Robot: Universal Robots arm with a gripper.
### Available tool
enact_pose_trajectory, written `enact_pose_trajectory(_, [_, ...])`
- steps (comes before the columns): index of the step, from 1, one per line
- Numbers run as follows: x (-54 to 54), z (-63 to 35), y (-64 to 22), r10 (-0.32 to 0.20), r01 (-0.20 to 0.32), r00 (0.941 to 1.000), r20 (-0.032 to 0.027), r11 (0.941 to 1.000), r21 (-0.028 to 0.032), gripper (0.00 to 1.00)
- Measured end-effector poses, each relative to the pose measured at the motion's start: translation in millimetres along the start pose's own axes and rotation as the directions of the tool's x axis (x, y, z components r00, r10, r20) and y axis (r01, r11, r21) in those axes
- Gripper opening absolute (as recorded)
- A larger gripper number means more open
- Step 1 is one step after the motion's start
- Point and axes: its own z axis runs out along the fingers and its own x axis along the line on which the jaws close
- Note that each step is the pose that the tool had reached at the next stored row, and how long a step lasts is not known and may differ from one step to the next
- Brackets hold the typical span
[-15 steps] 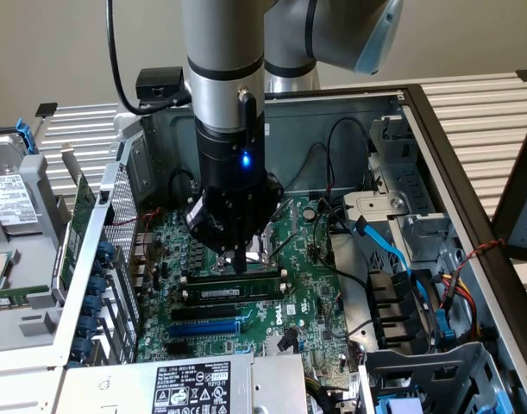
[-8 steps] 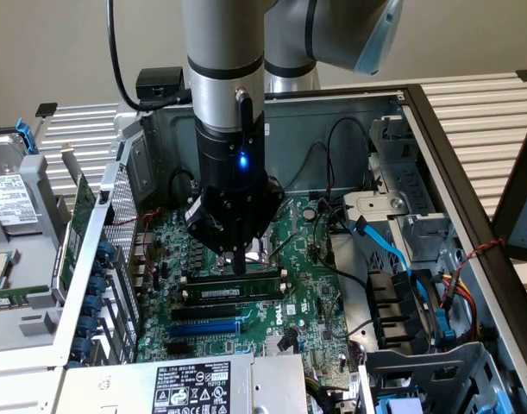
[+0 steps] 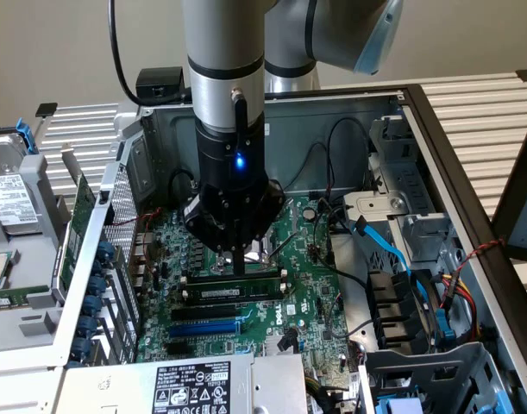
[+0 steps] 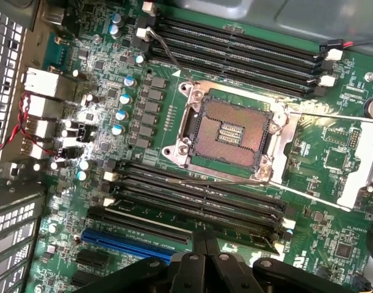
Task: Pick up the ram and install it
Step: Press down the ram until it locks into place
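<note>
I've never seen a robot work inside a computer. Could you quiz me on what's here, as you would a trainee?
1. True or false: the robot arm's black gripper hangs over the green motherboard.
2. Where is the long thin green ram stick with a white label? A) on the board, just below the gripper; B) on a labelled metal box; C) off the board altogether.
3. What colour is the long plastic expansion slot near the ram?
Key: 1 true; 2 A; 3 blue.
</note>
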Motion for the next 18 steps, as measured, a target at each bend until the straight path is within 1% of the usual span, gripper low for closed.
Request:
enact_pose_trajectory(3, [0.0,0.1,0.0,0.039,-0.039,0.9992,-0.0015,0.9992,-0.0002,0.11])
enact_pose_trajectory(6, [0.0,0.2,0.0,0.076,-0.076,0.9971,-0.0027,0.9971,0.0,0.11])
enact_pose_trajectory(11, [-0.1,0.5,0.0,0.131,-0.131,0.9913,-0.0017,0.9913,0.0045,0.11])
enact_pose_trajectory(12, [0.0,0.5,0.0,0.138,-0.138,0.9905,-0.0017,0.9905,0.0047,0.11])
enact_pose_trajectory(16, [-0.3,0.5,0.0,0.138,-0.138,0.9904,-0.0016,0.9904,0.0048,0.11])
enact_pose_trajectory(18, [-2.6,0.8,-0.4,0.14,-0.14,0.9901,-0.0014,0.9901,0.0078,0.11])
